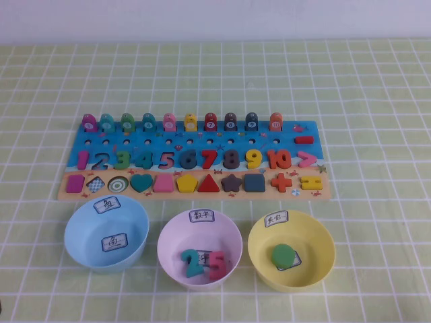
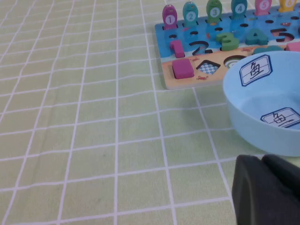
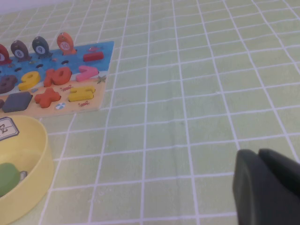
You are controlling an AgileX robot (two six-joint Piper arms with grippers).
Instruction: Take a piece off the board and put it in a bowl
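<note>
The piece (image 1: 89,122) sits on the board (image 1: 195,192); the bowl (image 1: 81,252) is empty; left claw (image 2: 267,192) and right claw (image 3: 267,190) wait above the table, shut and empty

A desk (image 1: 377,81) covered in a green cloth with a white grid. Near its front edge sit a pink bowl (image 1: 169,237) (labelled) holding a teal numeral 2 (image 1: 190,263) and a magenta numeral 5 (image 1: 215,264), and beside it a yellow bowl (image 1: 320,250) holding a green round piece (image 1: 283,255).
</note>
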